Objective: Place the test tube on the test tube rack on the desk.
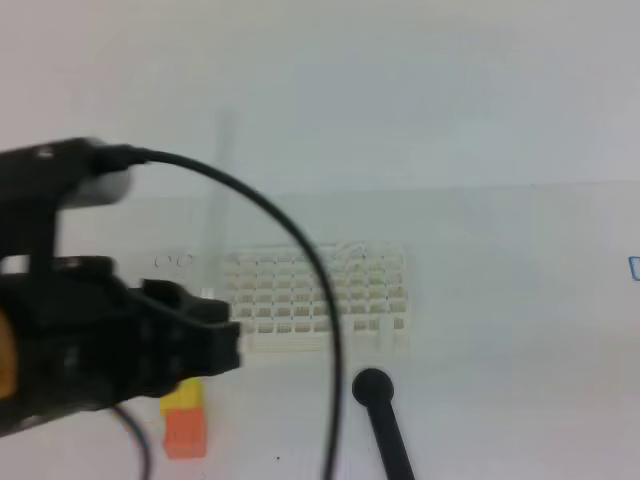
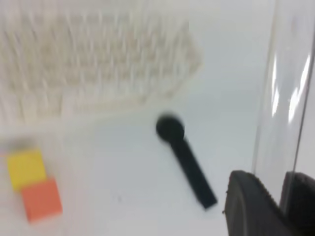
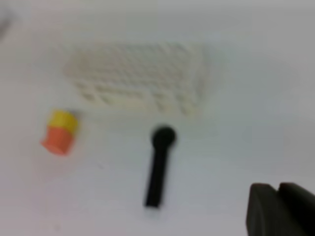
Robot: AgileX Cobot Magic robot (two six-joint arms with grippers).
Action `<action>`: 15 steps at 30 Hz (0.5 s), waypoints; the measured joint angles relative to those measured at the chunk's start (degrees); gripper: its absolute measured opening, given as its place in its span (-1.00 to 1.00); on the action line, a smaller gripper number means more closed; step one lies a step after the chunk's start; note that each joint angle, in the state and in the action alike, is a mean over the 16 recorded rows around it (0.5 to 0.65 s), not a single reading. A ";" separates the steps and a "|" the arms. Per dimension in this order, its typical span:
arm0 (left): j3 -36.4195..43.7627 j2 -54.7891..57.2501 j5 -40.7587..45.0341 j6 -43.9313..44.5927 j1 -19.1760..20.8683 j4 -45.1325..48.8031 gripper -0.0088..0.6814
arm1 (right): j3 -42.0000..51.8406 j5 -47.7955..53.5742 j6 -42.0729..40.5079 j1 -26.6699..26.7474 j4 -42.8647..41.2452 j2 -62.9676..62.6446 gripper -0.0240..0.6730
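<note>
A clear test tube (image 2: 283,98) stands upright at the right of the left wrist view, and my left gripper (image 2: 269,204) is shut on its lower part between two black fingers (image 2: 243,206). From the exterior high view the tube (image 1: 222,190) shows only as a faint vertical streak above my left arm (image 1: 100,340), left of the white test tube rack (image 1: 315,300). The rack (image 2: 98,64) sits on the white desk (image 1: 500,350), apart from the tube. My right gripper (image 3: 279,209) is at the bottom right of its own view, with its black fingers together and nothing between them.
A black round-headed rod (image 1: 385,420) lies on the desk just in front of the rack. A yellow-and-orange block (image 1: 185,420) stands at the front left. A black cable (image 1: 300,260) arcs from my left arm across the rack.
</note>
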 joint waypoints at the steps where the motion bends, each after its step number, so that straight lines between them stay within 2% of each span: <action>1: 1.57 -2.93 -2.55 0.06 0.00 1.43 -0.98 | 0.00 -0.88 -2.98 0.00 3.47 0.37 -0.77; 9: 16.92 -21.61 -22.77 -3.20 0.06 12.45 -0.98 | -0.92 -3.85 -30.17 0.15 30.19 7.03 -0.78; 15: 25.56 -27.11 -34.93 -6.50 0.11 18.59 -0.98 | -4.45 -2.34 -46.17 2.77 42.91 15.73 -0.78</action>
